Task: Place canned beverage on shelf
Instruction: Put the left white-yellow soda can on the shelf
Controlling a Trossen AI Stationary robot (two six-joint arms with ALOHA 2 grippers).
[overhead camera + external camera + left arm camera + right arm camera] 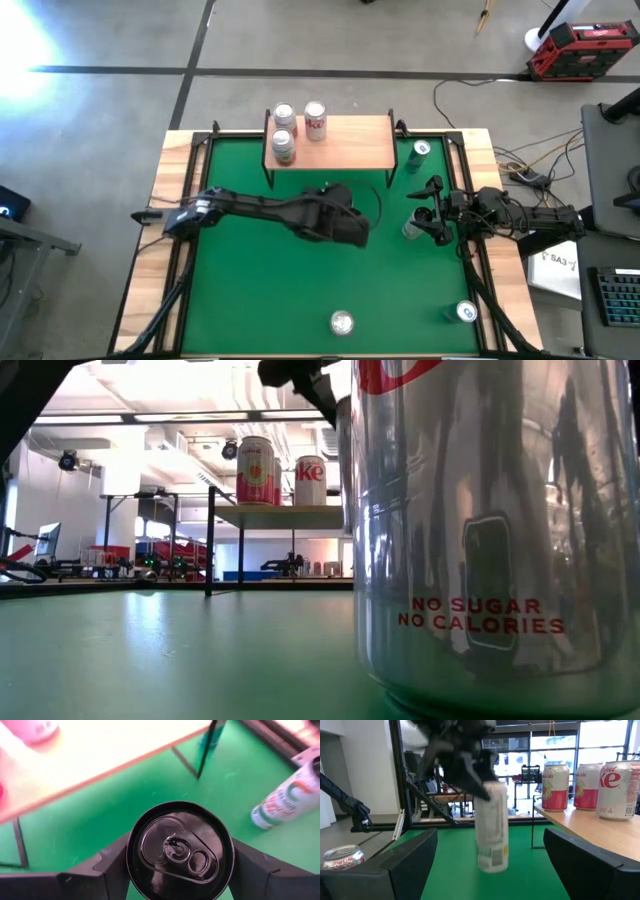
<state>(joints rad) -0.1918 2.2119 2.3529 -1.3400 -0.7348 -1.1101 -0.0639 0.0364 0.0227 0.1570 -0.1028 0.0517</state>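
My left gripper [352,232] is over the middle of the green mat [250,290], shut on a pale can with a dark top [180,852]. The can also shows in the right wrist view [492,827]. The shelf [340,145], a light-wood board on thin black legs, stands at the mat's far edge. Three cans [283,148] [283,115] [315,122] stand on its left half. My right gripper [425,212] is open and empty [490,845] at the mat's right side. It is next to a white can [412,228] that stands on the mat. My left gripper pinches the can's upper wall, just under the top rim [131,862], between its two fingers [107,867], one on each side. The fingers come from above, pointing down. The can hangs about upright below them, its bottom [492,867] clear of the mat.
A teal can [420,150] stands just beside the shelf's right end. A silver can [342,322] stands at the mat's near edge and fills the low view [490,530]. Another can [466,312] stands at the near right corner. The shelf's right half [360,140] is bare.
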